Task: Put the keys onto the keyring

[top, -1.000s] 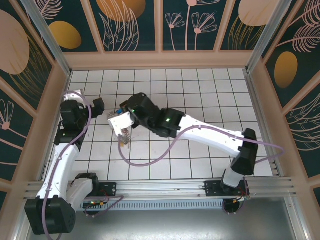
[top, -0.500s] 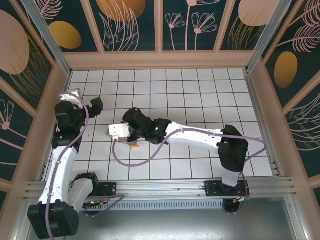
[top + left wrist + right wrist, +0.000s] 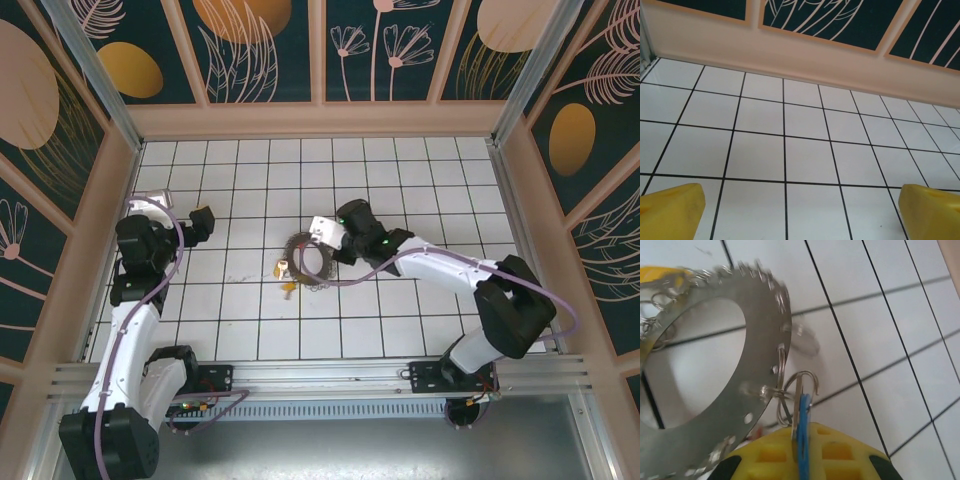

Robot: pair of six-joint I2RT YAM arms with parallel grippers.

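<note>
My right claw held the keyring (image 3: 755, 370) up at a tilt near the table's middle, a little toward the left edge. My right claw (image 3: 325, 240) hovered at the ring's far right side, and my left claw (image 3: 800, 205) hung well apart near the left edge, its yellow fingers spread wide over bare tile with nothing between them.

I judged the work partly done. Through my right wrist camera the ring's flat band carried small split rings along its rim, and a blue key (image 3: 801, 440) hung from one of them, edge-on between my two closed fingers. A key with a yellow head (image 3: 289, 288) showed by the ring, on its near left side.

Much stayed unclear. I could tell, though, that my right claw pinched the blue key, since both my fingers showed, closed on it. From above, I could not make out whether the yellow key was linked to the ring, and a second small piece beside it was too tiny to name.
</note>
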